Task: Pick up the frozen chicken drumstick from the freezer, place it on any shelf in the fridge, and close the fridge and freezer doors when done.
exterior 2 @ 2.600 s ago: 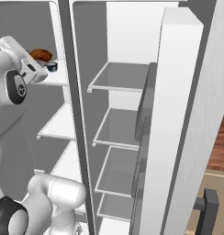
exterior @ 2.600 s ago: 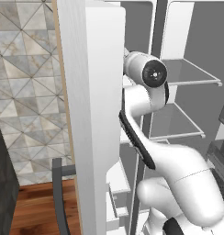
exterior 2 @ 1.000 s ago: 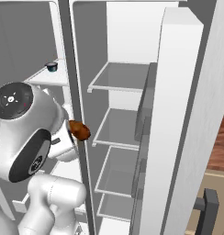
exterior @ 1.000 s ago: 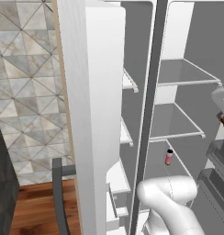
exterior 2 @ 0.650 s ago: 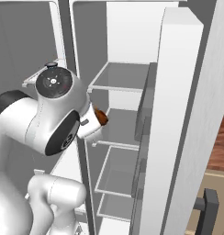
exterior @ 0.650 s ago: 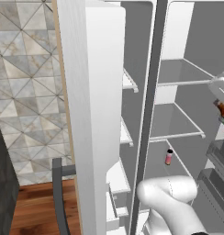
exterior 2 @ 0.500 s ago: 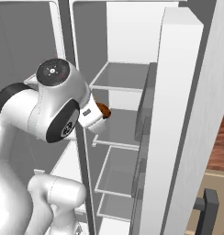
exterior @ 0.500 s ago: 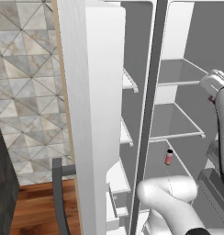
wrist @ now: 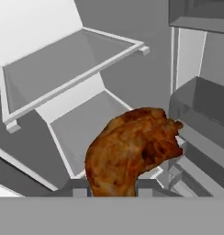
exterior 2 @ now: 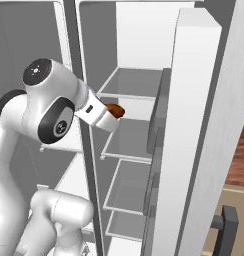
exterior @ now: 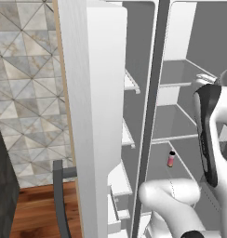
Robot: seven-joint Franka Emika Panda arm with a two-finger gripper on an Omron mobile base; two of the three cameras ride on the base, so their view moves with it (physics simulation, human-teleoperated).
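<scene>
Since a moment ago the arm has swung the gripper (exterior 2: 113, 114) across the divider, from the freezer side into the fridge compartment. It is clamped on the chicken drumstick (wrist: 132, 147), which hangs in the air in front of the glass shelves (exterior 2: 131, 82), touching none. A small red can (exterior: 171, 159) stands on a lower shelf.

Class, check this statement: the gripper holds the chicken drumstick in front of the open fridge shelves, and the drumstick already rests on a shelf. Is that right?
Not quite. The chicken drumstick does not rest on a shelf: the hand view shows it held in the gripper, in the air before the fridge shelves. The right base view agrees. The rest stands.
</scene>
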